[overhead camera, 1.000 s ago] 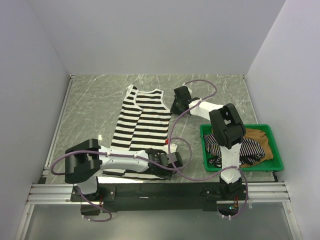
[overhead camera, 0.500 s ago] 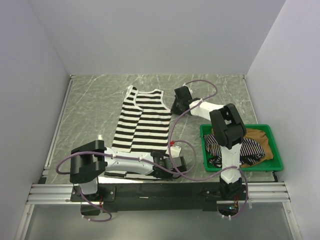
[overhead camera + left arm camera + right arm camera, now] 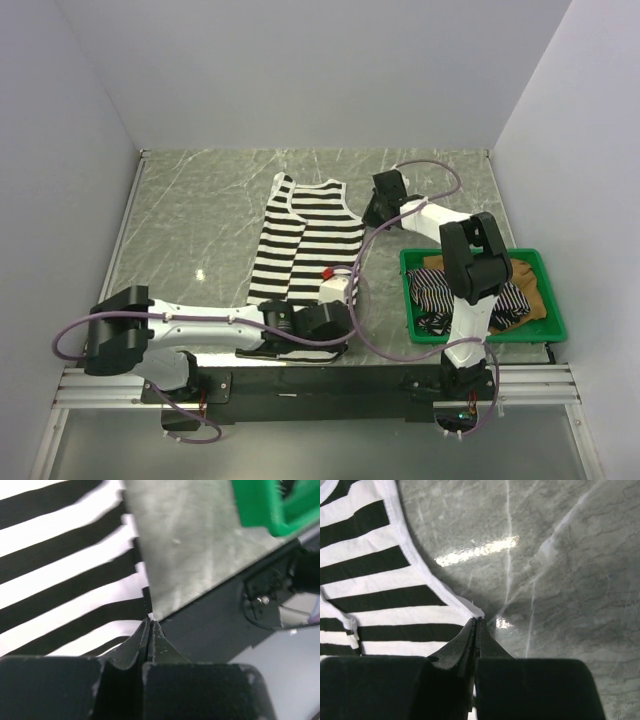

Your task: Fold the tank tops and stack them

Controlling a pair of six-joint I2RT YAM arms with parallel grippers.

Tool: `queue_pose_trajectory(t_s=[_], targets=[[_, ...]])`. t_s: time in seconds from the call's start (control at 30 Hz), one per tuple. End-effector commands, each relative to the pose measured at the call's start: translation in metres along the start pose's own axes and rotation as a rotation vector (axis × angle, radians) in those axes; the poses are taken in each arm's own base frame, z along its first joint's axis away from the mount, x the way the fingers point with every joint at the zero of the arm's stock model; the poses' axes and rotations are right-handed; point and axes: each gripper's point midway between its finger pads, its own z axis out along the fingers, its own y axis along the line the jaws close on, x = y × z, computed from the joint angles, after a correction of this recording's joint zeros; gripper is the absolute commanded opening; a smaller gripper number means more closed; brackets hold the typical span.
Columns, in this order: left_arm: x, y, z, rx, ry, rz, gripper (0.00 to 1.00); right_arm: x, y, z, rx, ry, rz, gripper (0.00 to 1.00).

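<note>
One wide black-and-white striped cloth tank top lies flat, left gripper pinching its hem corner, right gripper its side edge; it has shifted rightward.

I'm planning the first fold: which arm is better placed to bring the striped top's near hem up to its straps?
Left. The left gripper is shut on the near hem corner of the striped tank top, while the right gripper pinches its far edge near the straps and likely serves better as anchor.

A robotics lab cell: plain white walls box in a grey marble-patterned tabletop, aluminium rail along its near edge.
</note>
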Motion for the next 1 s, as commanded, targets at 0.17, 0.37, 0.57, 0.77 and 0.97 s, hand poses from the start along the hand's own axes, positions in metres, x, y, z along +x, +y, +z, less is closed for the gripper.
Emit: queue_pose_trajectory(t_s=[0.17,0.37,0.57,0.77,0.97], targets=[[0.000,0.047,-0.008,-0.076,-0.031,-0.208,0.01,-0.016,0.055,-0.031,-0.080,-0.062,-0.066,0.00],[0.014,0.081,-0.020,-0.198,-0.022,-0.271,0.01,-0.005,0.096,-0.027,-0.105,-0.053,-0.104,0.00],[0.027,0.106,-0.034,-0.303,0.008,-0.311,0.01,0.000,0.133,-0.014,-0.127,-0.044,-0.130,0.00],[0.039,0.121,-0.048,-0.345,0.033,-0.350,0.01,0.004,0.156,0.003,-0.150,-0.022,-0.143,0.00],[0.046,0.132,-0.055,-0.388,0.052,-0.355,0.01,0.011,0.174,0.011,-0.178,-0.009,-0.161,0.00]])
